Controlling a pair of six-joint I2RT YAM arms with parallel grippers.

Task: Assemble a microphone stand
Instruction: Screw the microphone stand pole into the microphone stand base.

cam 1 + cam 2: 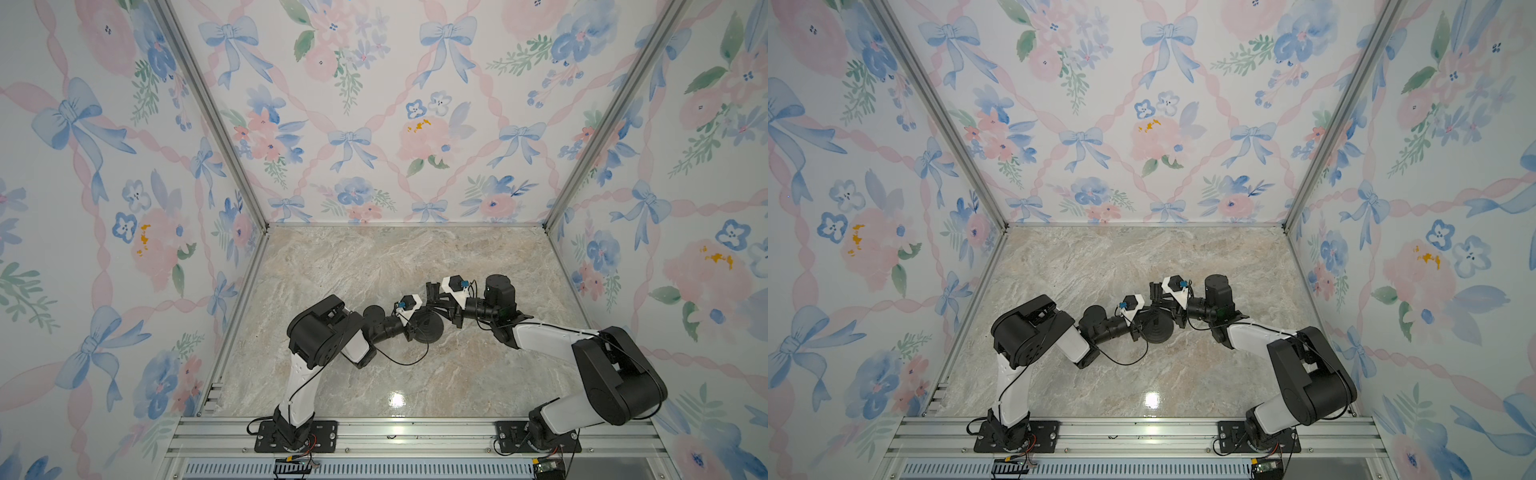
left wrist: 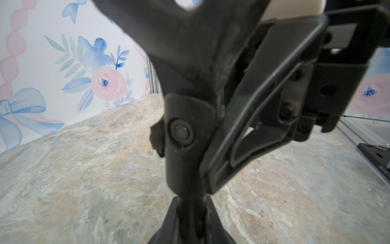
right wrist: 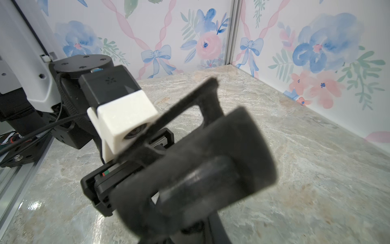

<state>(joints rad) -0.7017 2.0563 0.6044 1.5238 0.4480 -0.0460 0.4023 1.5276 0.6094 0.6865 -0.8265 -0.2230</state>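
Left jaws clamp one rod [image 2: 184, 166], right jaws unclear; one base [image 1: 430, 329].

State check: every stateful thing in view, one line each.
base: flat on the table
rod: roughly upright, seating in base hidden
clip: on the rod's top end
left gripper: shut on the rod
right gripper: at the clip, jaws unclear

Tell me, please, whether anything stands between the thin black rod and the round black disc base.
Nothing visible: the left gripper holds the thin black rod at the round black disc base; their joint is hidden.
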